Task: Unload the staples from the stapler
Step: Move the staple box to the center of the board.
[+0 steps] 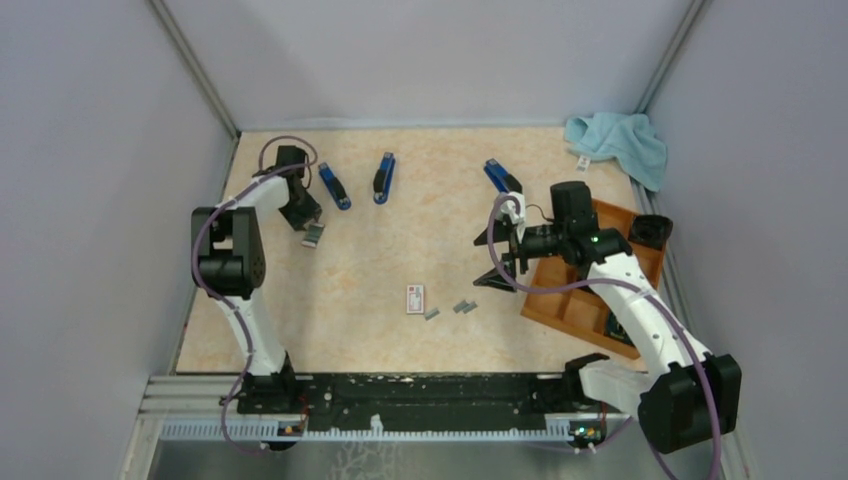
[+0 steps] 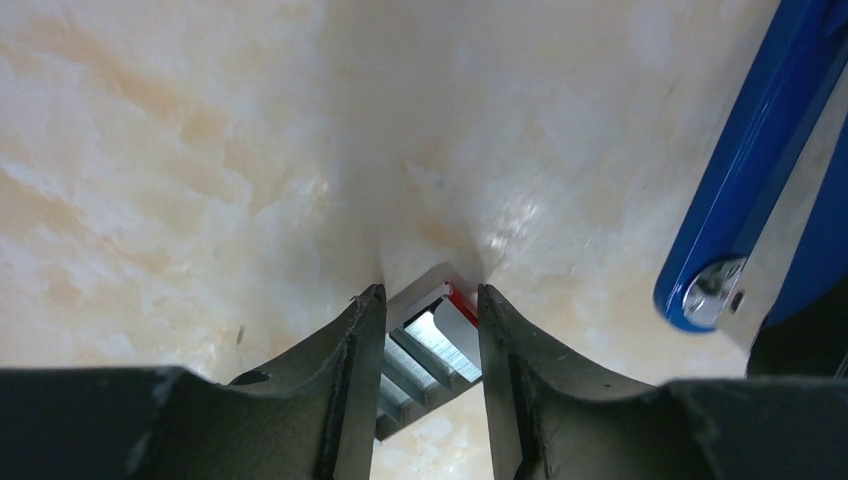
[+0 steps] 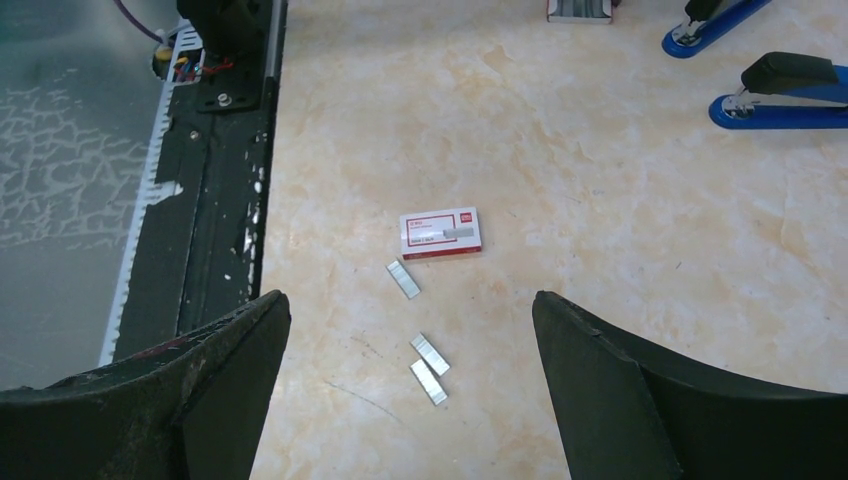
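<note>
Three blue staplers lie at the back of the table: one (image 1: pixel 334 186) beside my left gripper (image 1: pixel 300 215), one (image 1: pixel 384 177) at the middle, one (image 1: pixel 497 175) towards the right. In the left wrist view my left gripper (image 2: pixel 430 292) has its fingertips against both sides of a small open box (image 2: pixel 440 345) with a red edge and rows of staple strips inside, and the nearest stapler (image 2: pixel 750 180) is close on the right. Loose staples (image 3: pixel 403 279) (image 3: pixel 430 353) lie on the table under my wide-open right gripper (image 3: pixel 408 297), which holds nothing.
A small white box with a red label (image 1: pixel 415 298) lies next to the loose strips (image 1: pixel 465 306). A wooden compartment tray (image 1: pixel 590 290) sits under the right arm. A light blue cloth (image 1: pixel 620 140) is bunched in the back right corner. Walls enclose the table.
</note>
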{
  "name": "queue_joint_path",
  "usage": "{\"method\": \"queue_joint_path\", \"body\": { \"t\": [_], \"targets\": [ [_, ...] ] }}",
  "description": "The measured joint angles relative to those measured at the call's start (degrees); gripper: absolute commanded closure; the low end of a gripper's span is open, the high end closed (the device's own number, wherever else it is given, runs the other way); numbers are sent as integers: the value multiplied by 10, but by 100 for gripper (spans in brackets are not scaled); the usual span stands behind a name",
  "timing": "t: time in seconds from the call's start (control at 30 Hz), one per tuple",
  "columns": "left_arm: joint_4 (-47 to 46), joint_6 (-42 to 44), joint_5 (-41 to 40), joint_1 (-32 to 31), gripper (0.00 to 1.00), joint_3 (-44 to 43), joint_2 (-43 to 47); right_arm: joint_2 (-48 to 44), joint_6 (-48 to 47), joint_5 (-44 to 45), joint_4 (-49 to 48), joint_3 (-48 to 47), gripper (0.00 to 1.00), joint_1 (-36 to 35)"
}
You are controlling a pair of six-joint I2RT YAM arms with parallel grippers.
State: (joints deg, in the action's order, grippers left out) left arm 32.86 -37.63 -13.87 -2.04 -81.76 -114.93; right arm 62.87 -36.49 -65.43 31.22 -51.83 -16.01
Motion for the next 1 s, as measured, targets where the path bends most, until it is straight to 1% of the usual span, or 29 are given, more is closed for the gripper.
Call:
{"method": "queue_joint_path", "body": {
  "t": [0.17,0.27,0.33,0.43,0.53,0.63,0.73,0.77,0.87,1.0],
  "targets": [
    [-18,-3,36,1,55,74,52,-6,0,0,1,0,8,-3],
    [-37,-4,59,-1,57,123,87,-10,-2,-2,2,0,8,-5],
    [-57,-5,75,-5,58,161,113,-13,-3,-2,2,0,8,-5],
    [-78,-5,90,-19,59,195,137,-18,-5,-2,2,0,8,-5],
    [-89,-5,96,-51,59,222,158,-23,-5,-3,2,0,8,-5],
    [-90,-7,96,-101,59,237,170,-26,-5,-5,2,0,8,-5],
    [-89,-9,96,-148,66,246,178,-30,-5,-7,2,0,8,-5],
    [-89,-11,97,-165,67,249,180,-31,-5,-7,2,0,8,-5],
    [-85,-13,95,-210,65,255,186,-33,-6,-7,2,0,8,-5],
    [-69,-7,63,-267,59,256,216,-37,-6,-9,2,0,8,-6]
  ]
}}
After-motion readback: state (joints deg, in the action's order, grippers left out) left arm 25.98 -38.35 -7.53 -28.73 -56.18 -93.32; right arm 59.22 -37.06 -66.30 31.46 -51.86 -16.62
